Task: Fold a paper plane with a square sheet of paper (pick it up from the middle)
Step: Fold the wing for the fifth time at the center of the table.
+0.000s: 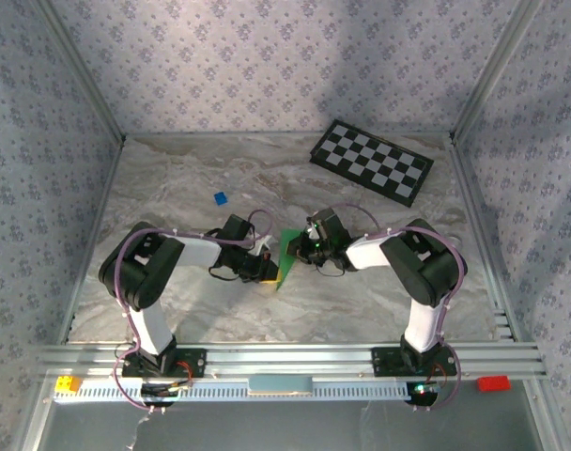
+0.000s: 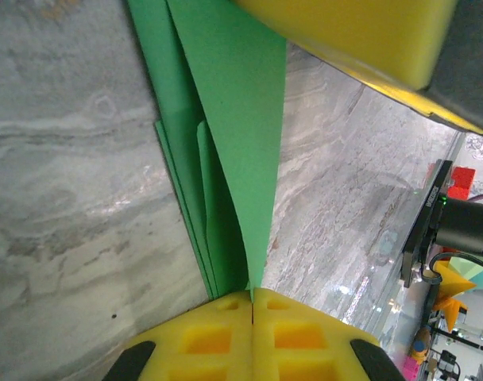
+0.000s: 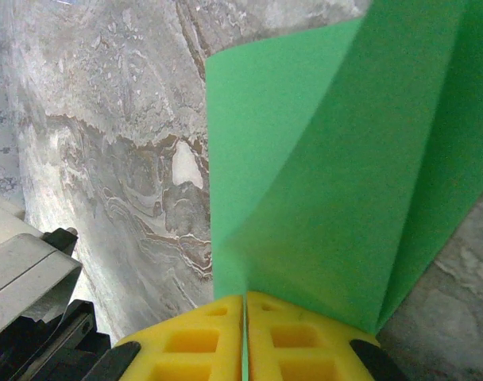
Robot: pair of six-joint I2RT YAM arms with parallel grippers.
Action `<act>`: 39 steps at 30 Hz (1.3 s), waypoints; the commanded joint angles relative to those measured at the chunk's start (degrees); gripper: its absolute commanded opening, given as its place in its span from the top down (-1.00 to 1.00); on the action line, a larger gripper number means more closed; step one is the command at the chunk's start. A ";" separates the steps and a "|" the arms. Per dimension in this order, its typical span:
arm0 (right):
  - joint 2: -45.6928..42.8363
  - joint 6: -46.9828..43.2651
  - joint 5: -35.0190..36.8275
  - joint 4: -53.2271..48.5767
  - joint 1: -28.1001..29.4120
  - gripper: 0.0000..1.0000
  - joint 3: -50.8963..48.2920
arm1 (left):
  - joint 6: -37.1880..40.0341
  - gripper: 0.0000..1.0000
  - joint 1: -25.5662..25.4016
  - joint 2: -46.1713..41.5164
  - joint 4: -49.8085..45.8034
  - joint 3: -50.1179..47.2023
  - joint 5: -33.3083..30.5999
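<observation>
Square sheet of paper [image 1: 288, 256] is lying on the counter at the centre of the top view, folded into layered green flaps and gripped from both sides.

- Near edge, bottom of frame: yellow block [image 1: 68, 383] is sitting at the lower left of the rail, red block [image 1: 493, 382] at the lower right.
- Left claw [image 1: 270, 270] is reaching in from the left and clamping the paper. In its wrist view the yellow pads [image 2: 210, 337] are pressing flat together at the bottom centre, with the green flaps rising out of the seam.
- Right claw [image 1: 304, 252] is reaching in from the right and pinching the opposite side. Its pads [image 3: 202, 341] are likewise meeting on the sheet, and a diagonal crease is running across the green above them.
- Cannot tell whether the paper's lower corner is touching the counter [image 1: 173, 178].
- Farther back: blue block [image 1: 220, 198] is lying above and left of centre, well apart from the paper.
- Checkerboard [image 1: 372, 162] is lying at the upper right, near the back wall.
</observation>
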 commanded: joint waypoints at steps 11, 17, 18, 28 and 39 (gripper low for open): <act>2.21 0.74 3.42 -6.94 0.97 0.78 -2.22 | 1.33 0.89 -0.96 -0.72 -7.08 -3.42 -0.13; 2.48 0.61 3.42 -7.45 1.01 0.79 -2.04 | 1.18 0.83 -0.92 -1.75 -7.34 -4.07 -0.72; 2.48 0.59 3.42 -7.47 0.90 0.79 -2.08 | 1.15 0.83 -0.89 -1.96 -7.41 -4.11 -0.80; 2.48 0.26 3.67 -8.25 0.84 0.79 -1.80 | 0.97 1.00 -1.40 -2.37 -6.78 -4.81 0.24; 2.70 0.34 3.33 -8.75 0.58 0.79 -1.56 | 1.33 0.87 -2.33 -1.47 -9.10 -4.90 -1.96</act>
